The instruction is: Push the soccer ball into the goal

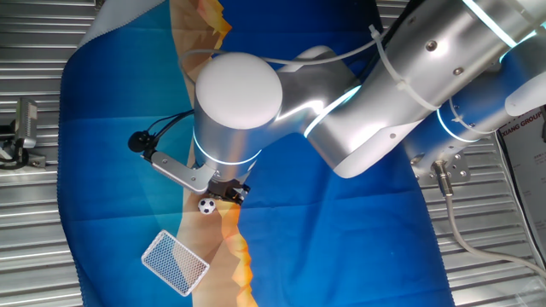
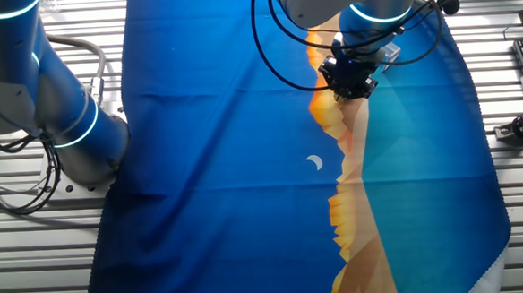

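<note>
Gripper [image 1: 229, 191] sat low over the table [image 1: 358, 239], right beside the soccer ball [image 1: 206, 205] — touching? Couldn't tell; jaw gap hidden too. Ball lay just above the goal [image 1: 174, 262], w/ clear cloth between.

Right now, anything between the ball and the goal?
Nothing. In one fixed view only bare cloth separates the ball from the goal. The other fixed view shows part of the goal but not the ball.

Blue/orange cloth [image 1: 341, 230] w/ crescent print [image 2: 315, 163].

Bare cloth [image 1: 183, 230] between soccer ball [image 1: 206, 205] and goal [image 1: 174, 262]
</note>
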